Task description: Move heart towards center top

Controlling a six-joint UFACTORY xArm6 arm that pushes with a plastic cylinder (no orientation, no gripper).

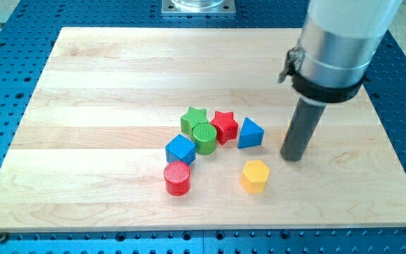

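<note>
Well, starting at the view's left: the red cylinder (177, 178) sat farthest from my tip (294, 157), well off to its left and a touch lower. The blue cube (180, 149) stood just above that cylinder. Then came the tight bunch, the green star (194, 116), the green cylinder (204, 136) and the red star (224, 125), all pressed close together up and left of my tip. The blue triangle (250, 132) stood nearer, just left of my tip. The yellow hexagon (255, 176) lay near it too, down and to the left.

My tip itself rested on the wooden board (83, 85), right of every block. It was a bare rod, so there were no fingers to open, close or grip with.

And the heart? No clear heart showed. Only an orange sliver (285, 132) peeked out at the rod's left edge, above my tip. I judged that could be the heart, mostly hidden behind the rod.

The risk, as I read it: the rod covered the block, so its contact side was a guess. A push begun off-centre could spin the heart away, or shove it left into the blue triangle rather than up toward the top centre.
</note>
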